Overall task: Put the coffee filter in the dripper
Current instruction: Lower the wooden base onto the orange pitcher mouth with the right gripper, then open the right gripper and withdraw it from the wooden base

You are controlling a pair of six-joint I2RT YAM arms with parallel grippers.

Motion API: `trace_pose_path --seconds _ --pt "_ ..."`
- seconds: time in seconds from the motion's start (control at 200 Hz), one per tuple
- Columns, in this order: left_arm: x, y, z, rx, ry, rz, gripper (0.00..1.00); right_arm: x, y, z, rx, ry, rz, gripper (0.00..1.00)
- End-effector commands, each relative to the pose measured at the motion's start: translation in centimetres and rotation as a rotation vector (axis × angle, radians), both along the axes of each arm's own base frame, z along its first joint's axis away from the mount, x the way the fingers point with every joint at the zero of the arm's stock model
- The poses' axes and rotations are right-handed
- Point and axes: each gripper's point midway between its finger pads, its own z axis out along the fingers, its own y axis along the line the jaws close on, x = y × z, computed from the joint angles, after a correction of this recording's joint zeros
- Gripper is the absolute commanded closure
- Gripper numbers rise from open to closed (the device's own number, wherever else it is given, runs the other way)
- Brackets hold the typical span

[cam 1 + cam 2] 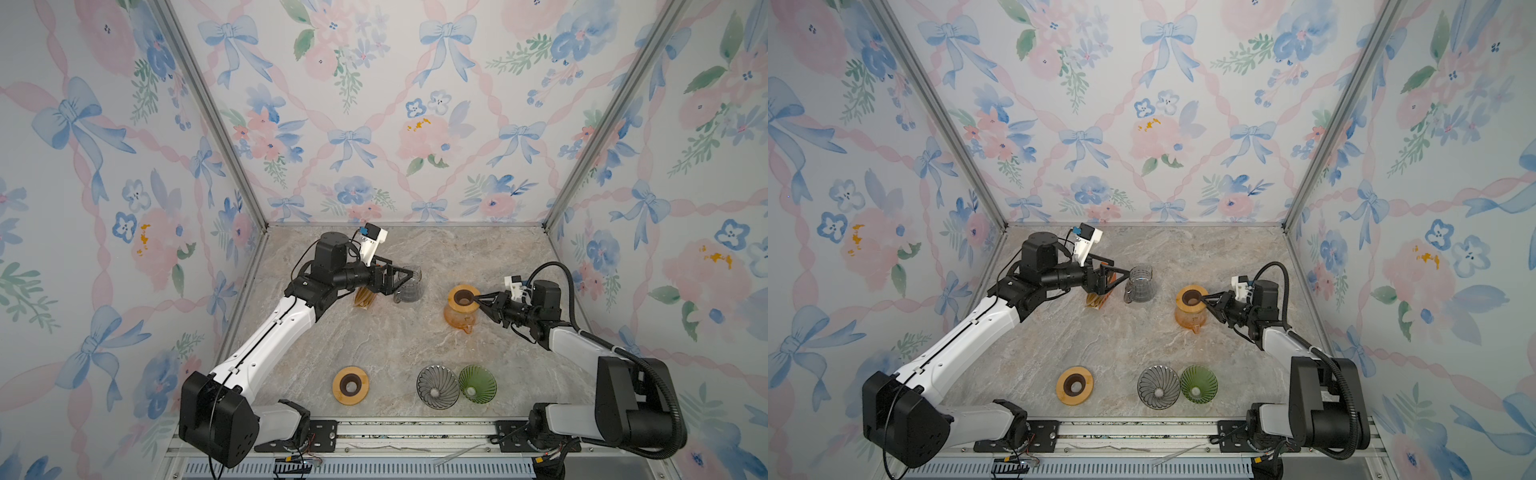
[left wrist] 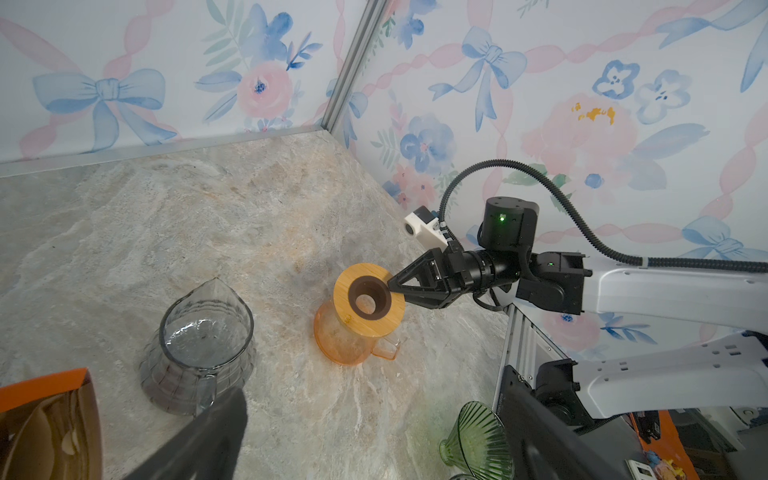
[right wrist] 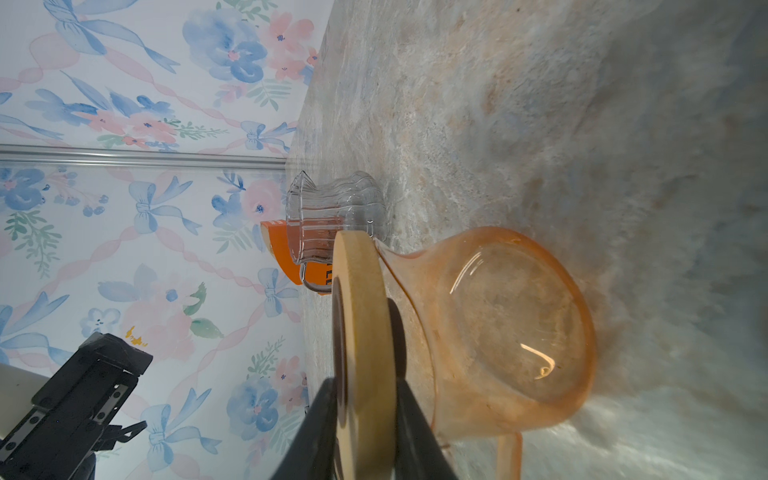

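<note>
Centre right, your right gripper (image 1: pixel 478 298), jaws narrow, straddles the wooden ring (image 1: pixel 454 290) atop the orange carafe (image 1: pixel 456 321), grip unclear; your left gripper (image 1: pixel 402 277) gapes wide

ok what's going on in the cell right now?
The right claw straddles the edge of the wooden ring sitting on the orange carafe; whether it is gripping can't be told. The left claw is open, hovering by the clear carafe and the orange filter pack. Neither holds a filter. The grey dripper and green dripper sit untouched at the front, with a second wooden ring apart from them.
</note>
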Motion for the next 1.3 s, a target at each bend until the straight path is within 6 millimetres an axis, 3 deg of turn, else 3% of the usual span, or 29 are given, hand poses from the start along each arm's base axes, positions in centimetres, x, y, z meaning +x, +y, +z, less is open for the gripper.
trace_pose_path --seconds 0.0,1.295 --pt "-0.42 0.21 -0.11 0.013 -0.012 -0.001 0.02 -0.16 -0.46 -0.43 -0.024 0.009 -0.007 0.74" --pt "-0.48 0.16 -0.01 0.011 -0.014 0.000 0.02 -0.71 -1.31 -0.83 -0.072 0.034 -0.014 0.74"
